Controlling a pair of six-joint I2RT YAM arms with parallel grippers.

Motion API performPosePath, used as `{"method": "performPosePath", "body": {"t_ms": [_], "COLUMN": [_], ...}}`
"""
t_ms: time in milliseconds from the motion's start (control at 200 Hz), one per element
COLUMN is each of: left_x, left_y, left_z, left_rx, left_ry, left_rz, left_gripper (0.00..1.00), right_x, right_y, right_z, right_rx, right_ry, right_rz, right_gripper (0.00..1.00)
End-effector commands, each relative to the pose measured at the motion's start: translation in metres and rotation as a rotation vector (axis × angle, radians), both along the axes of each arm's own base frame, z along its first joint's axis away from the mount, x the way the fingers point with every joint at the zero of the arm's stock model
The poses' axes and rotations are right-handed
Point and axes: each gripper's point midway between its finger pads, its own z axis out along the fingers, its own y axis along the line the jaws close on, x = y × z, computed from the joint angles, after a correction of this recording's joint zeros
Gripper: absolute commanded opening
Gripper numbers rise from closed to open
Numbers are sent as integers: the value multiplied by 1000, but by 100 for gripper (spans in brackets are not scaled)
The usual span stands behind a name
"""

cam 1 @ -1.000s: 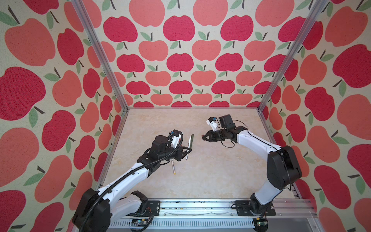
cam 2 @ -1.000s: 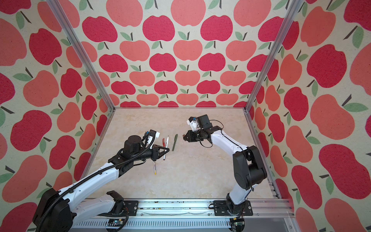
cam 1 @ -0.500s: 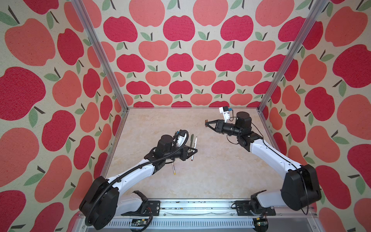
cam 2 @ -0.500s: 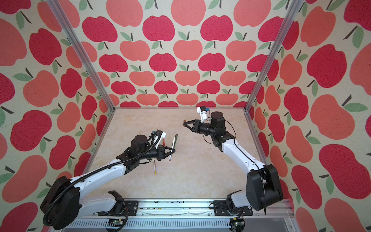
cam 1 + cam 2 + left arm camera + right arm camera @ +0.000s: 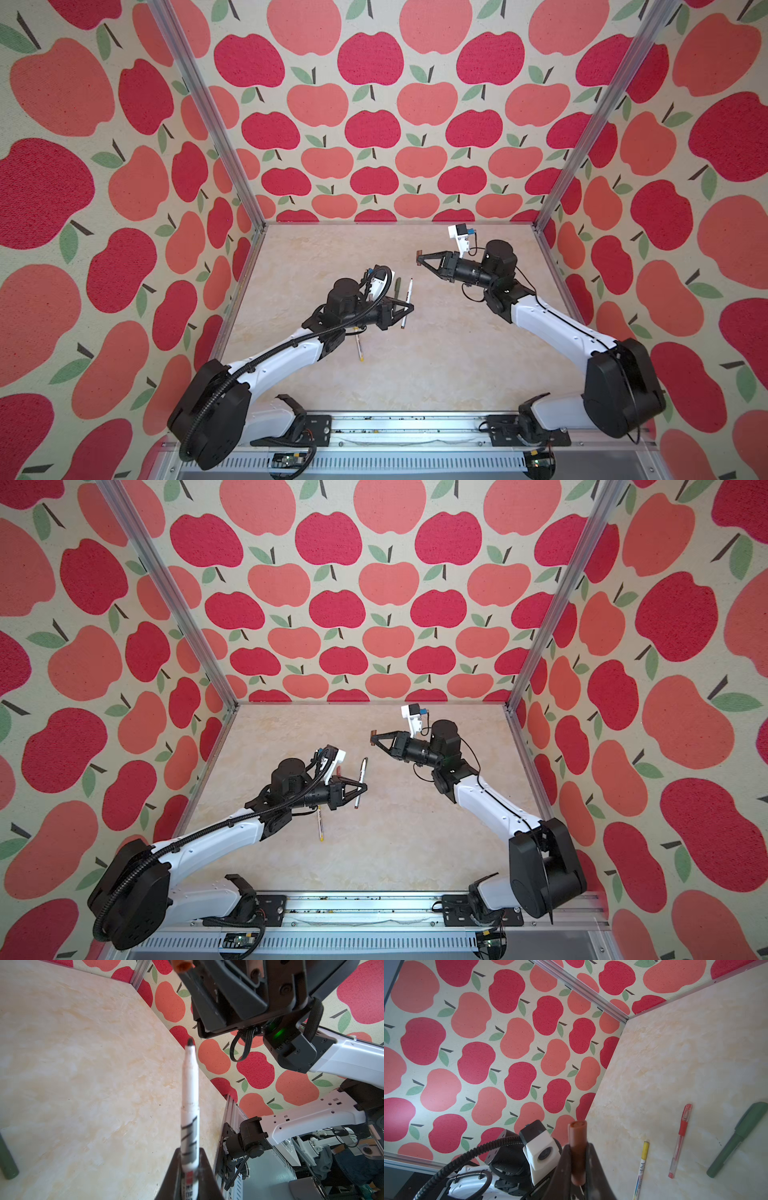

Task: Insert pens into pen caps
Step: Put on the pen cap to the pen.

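My left gripper is clamped on the slim white plastic pen with the dark tip, held clear of the table at mid-scene. Its long axis runs near to far, tip to the far side, brown butt end nearest. My right gripper, farther back and to the right, pinches the short, smooth maroon-brown cap, a stubby tube set across my fingertips. Pen and cap are apart. On the marbled beige table lie a yellow-capped white pen, a clear red pen and a fat matte green pen.
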Motion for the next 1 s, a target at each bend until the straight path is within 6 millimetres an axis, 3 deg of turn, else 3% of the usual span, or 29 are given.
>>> {"method": "performPosePath", "body": {"t_ms": [0,620,990], "left_x": [4,10,13], "left_y": [-6,-5,-2], "left_z": [24,29,27], "left_rx": [-47,-51,-41], "left_ry": [-58,-90,-90], "left_rz": [-7,22,46], "left_gripper": [0,0,0], "right_x": [-3,-18,-21], "right_y": [5,18,22], "right_z": [11,-12,-11], "right_rx": [55,-19,-21], "right_ry": [-6,25,24], "right_rz": [23,77,93], "right_gripper": [8,7,7]}}
